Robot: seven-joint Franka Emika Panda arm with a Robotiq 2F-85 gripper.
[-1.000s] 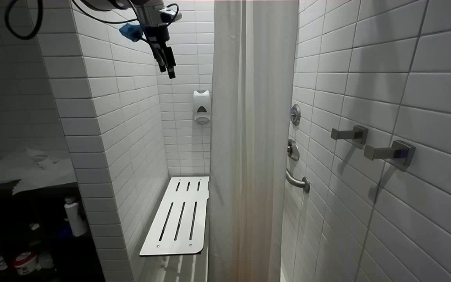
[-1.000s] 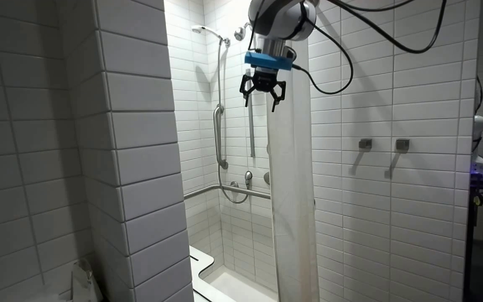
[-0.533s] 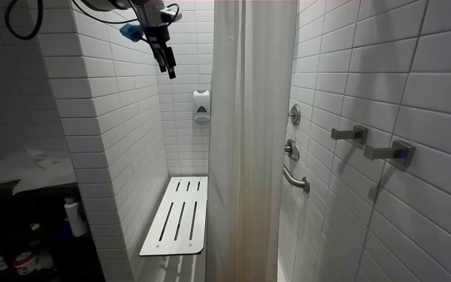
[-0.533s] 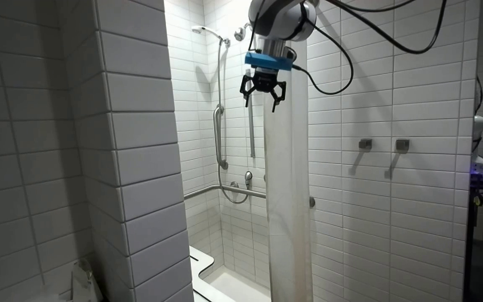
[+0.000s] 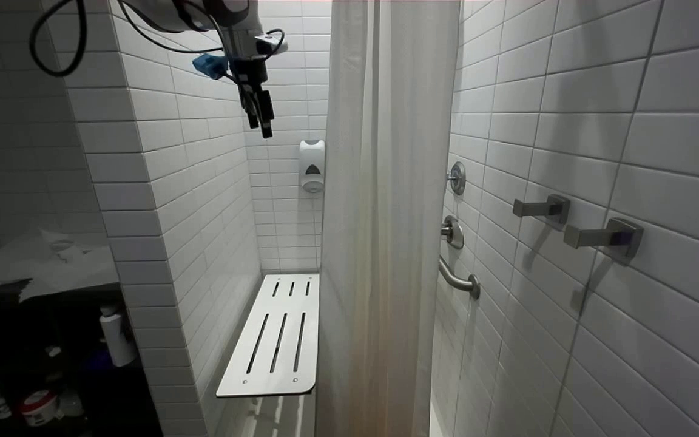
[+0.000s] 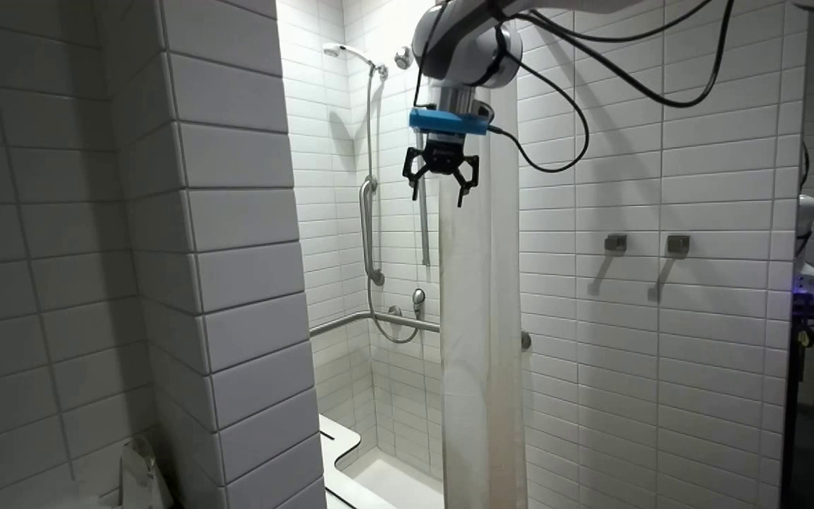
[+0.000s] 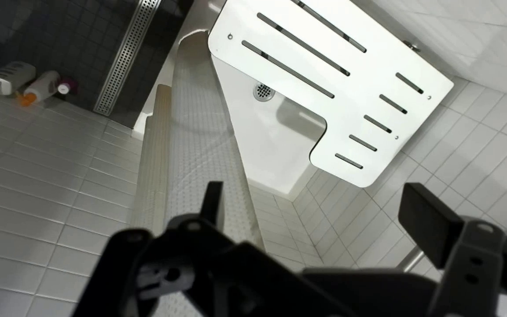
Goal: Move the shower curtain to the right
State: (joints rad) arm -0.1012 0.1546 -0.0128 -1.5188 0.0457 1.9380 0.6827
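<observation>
Gripper (image 6: pixel 437 199) points downward, jaws apart; shower curtain (image 5: pixel 386 218) hangs lengthwise, its long axis near vertical.

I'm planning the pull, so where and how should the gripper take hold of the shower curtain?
Probably pinch the shower curtain by its vertical edge nearest the slatted bench, coming from the bench side. The fabric hangs in soft vertical folds, so that edge should offer a thin strip to close on, and in an exterior view the open gripper appears on that side.

White tiled walls (image 5: pixel 598 173), slatted white bench (image 5: pixel 286 304), dark tiled floor (image 7: pixel 79 50).
</observation>
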